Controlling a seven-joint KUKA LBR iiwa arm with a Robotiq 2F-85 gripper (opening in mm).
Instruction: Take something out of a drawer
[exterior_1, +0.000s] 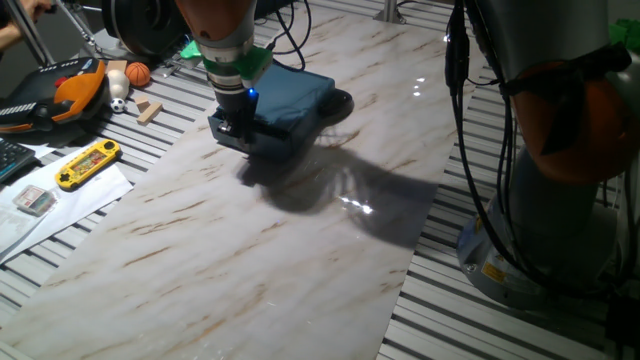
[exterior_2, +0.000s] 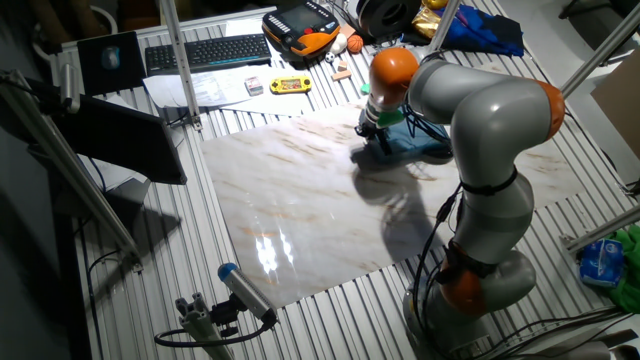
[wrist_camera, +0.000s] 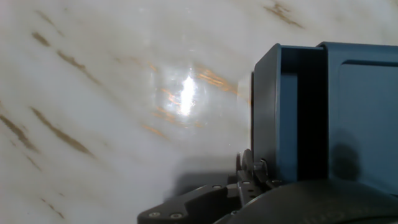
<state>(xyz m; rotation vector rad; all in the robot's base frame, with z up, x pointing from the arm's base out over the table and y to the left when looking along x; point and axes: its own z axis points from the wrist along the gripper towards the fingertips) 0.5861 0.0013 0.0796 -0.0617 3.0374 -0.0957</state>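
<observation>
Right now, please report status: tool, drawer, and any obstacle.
Tool low at drawer front; jaws shut. Drawer slid partly out of blue box. Stick near orange ball. Nothing seen blocking.

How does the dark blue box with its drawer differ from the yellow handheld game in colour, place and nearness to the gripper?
The dark blue box is dark and bulky; the yellow handheld game is bright and flat. The box stands on the marble board; the game lies beside it on paper. The gripper is at the drawer, which is slightly open, and far from the game. Both are rectangular.
</observation>
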